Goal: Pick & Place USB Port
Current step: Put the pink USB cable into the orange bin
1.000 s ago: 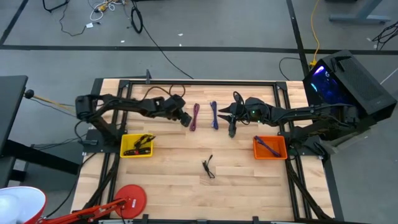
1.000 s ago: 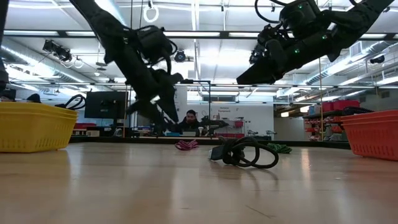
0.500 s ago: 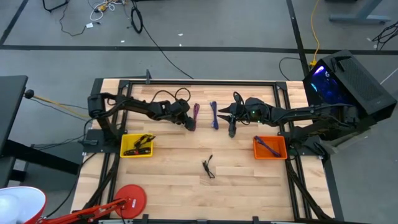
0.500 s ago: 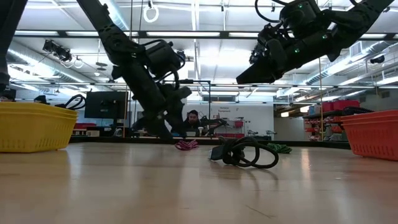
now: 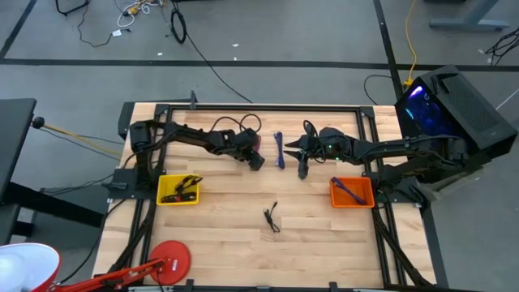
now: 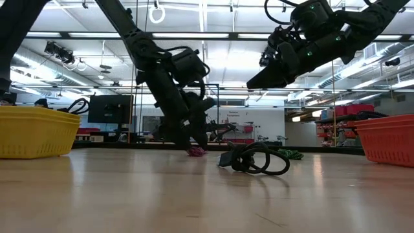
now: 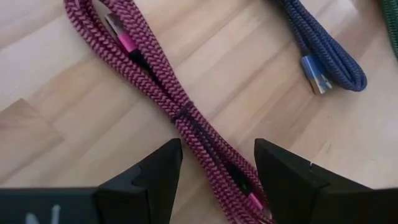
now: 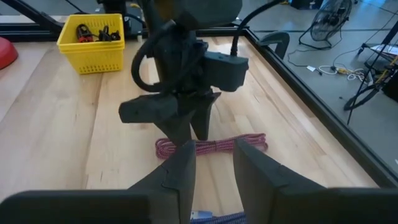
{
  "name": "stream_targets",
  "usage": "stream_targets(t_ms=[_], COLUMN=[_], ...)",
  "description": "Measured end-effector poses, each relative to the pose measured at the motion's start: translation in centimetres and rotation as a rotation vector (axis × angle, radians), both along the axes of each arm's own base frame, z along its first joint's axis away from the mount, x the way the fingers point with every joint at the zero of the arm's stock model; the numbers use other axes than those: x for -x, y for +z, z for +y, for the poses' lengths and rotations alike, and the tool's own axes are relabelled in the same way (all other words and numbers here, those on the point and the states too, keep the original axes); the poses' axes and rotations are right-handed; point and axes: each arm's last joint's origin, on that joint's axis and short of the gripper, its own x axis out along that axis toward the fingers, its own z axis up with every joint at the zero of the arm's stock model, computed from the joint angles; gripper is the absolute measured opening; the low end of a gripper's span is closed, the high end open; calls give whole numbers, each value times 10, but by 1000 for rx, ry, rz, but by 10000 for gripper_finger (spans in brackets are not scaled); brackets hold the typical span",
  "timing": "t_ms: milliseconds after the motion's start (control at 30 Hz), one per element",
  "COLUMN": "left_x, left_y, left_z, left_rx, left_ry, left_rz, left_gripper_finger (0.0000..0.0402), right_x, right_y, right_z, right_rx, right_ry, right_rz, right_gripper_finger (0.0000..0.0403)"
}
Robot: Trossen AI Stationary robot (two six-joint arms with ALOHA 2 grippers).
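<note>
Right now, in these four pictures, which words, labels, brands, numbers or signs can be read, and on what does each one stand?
No text can be read in full.
The white mark on the body of the left gripper, left wrist view: cut off by the picture's edge, unreadable.
The screen in the room behind the table, low view: too small to read.

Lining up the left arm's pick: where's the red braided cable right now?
In the high view the red braided cable lies far-centre on the table, directly under the open left gripper, with the blue cable just right of it.
</note>
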Motion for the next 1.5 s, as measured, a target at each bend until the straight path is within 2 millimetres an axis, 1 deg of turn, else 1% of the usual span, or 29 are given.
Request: stream_targets(t_ms=[67, 200, 300, 400, 500, 533, 567, 700, 800, 967, 1100, 1200, 1267, 1500], left_x=[-2, -2, 0, 3, 5, 5, 5, 4, 5, 12, 15, 19, 22, 48], left_y=[-4, -7, -8, -11, -12, -12, -12, -12, -7, 15, 55, 74, 91, 144], left_z=[1, 1, 1, 2, 2, 2, 1, -2, -3, -5, -7, -14, -20, -38], left_rx=[1, -11, 3, 21, 18, 16, 15, -5, -54, -138, -227, -272, -318, -550], left_ry=[4, 27, 48, 72, 66, 51, 47, 44, 43, 37, 19, -35, -67, -115], left_rz=[24, 39, 58, 90, 116, 118, 119, 125, 126, 123, 23, -16, -56, -81], left_gripper_finger=[213, 210, 187, 133, 48, 27, 20, 18, 18, 18, 18, 17, 17, 17], right_x=[0, 0, 0, 0, 0, 0, 0, 0, 1, 2, 2, 3, 3, 3], right_y=[0, 0, 0, 0, 0, 0, 0, -1, -2, -4, -5, -5, -5, -5], right_z=[0, 0, 0, 0, 0, 0, 0, 0, 0, 0, -1, -2, -3, -3], right_rx=[0, 0, 0, 1, 1, 0, 0, 0, -3, -10, 2, 13, 13, 19], right_ry=[1, 0, 0, 0, 0, 0, 0, -1, -2, -3, -37, -64, -66, -80], right_rz=[4, 3, 3, 2, 2, 2, 3, 7, 19, 48, 59, 61, 61, 61], right_gripper_finger=[110, 110, 110, 110, 110, 110, 110, 110, 110, 110, 110, 110, 110, 110])
